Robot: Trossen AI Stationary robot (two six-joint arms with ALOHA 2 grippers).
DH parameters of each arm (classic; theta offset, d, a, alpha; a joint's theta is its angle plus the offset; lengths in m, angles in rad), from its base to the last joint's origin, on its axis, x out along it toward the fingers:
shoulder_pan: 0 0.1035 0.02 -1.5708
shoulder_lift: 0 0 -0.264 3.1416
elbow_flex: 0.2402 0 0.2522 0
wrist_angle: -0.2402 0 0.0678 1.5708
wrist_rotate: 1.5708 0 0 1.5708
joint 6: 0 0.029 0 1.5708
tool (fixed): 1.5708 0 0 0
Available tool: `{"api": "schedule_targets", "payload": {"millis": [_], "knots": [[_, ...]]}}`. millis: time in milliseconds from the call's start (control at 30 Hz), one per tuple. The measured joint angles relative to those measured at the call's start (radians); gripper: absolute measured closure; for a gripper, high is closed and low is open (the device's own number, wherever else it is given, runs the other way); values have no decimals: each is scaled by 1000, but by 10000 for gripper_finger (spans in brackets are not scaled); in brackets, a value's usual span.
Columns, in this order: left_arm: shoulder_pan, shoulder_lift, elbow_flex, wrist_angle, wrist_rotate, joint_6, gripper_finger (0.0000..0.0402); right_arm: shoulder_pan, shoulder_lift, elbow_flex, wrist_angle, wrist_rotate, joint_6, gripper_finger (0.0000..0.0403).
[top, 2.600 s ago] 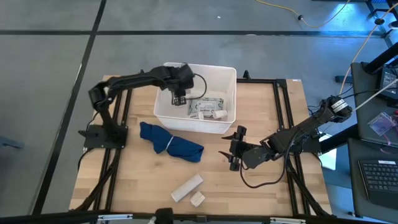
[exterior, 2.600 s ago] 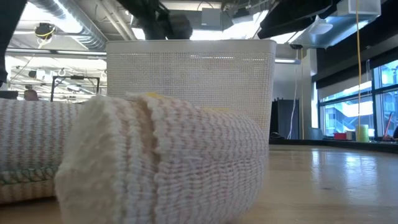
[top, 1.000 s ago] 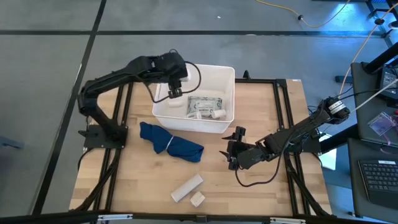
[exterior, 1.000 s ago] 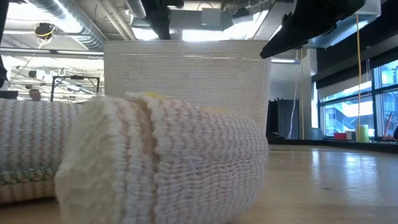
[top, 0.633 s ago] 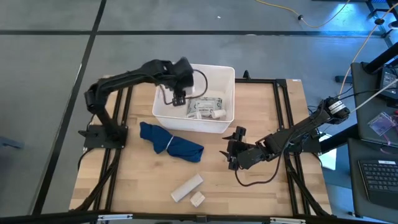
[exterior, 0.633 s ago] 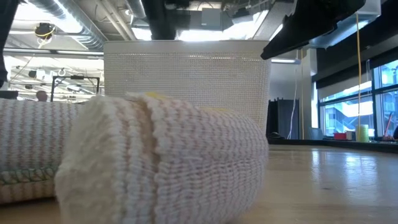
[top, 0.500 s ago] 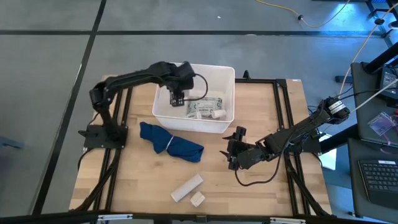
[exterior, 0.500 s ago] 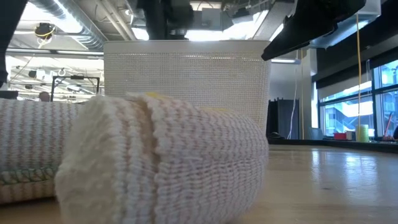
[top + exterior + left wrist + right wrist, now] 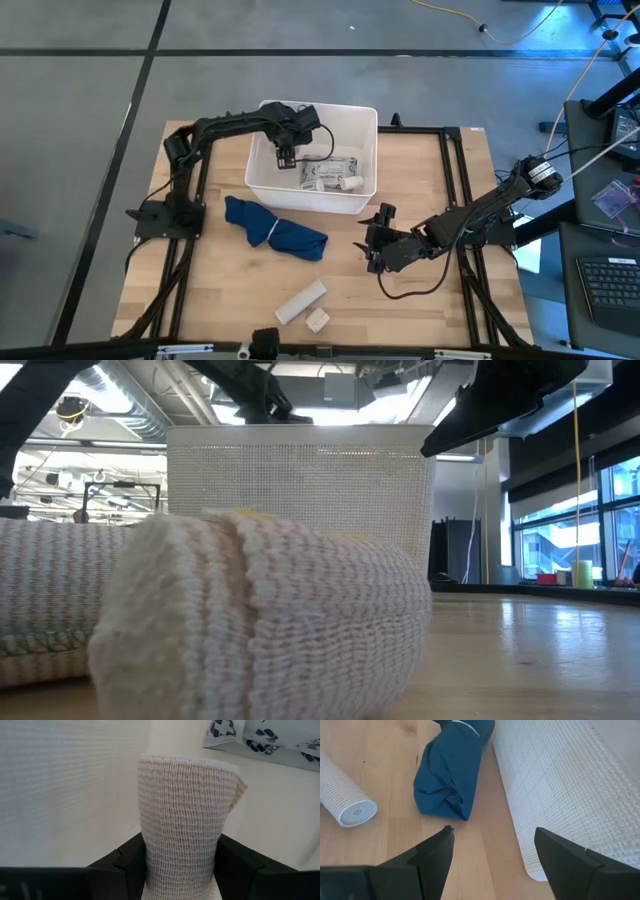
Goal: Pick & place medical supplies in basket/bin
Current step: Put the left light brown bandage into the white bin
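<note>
progress partial: white bin [image 9: 262,175] on the desk [image 9: 440,320] already holds packets [image 9: 330,172] and a vial; two bandage rolls [image 9: 302,300] remain near the desk's front edge. left gripper [image 9: 285,158] hangs inside the bin, fingers [image 9: 125,865] clamped on a beige bandage roll [image 9: 182,825] standing upright between them. right gripper [image 9: 376,240] waits beside the blue cloth [image 9: 275,229], fingers apart, empty.
</note>
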Motion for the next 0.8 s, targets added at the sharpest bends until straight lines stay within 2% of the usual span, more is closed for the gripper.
{"api": "schedule_targets", "payload": {"millis": [200, 400, 633, 800], "knots": [[-2, 15, 0, -1, 13, -25, 200, 0, 0, 0, 2, 0, 1, 126], [6, 15, 0, -3, 74, -32, 139, 0, 0, 0, 3, 0, 2, 126], [5, 11, 9, -43, -17, -27, 97, 0, 0, 0, 2, 0, 2, 126], [4, 7, 116, -187, -21, -79, 96, 0, 0, 0, -1, 0, 1, 126]]}}
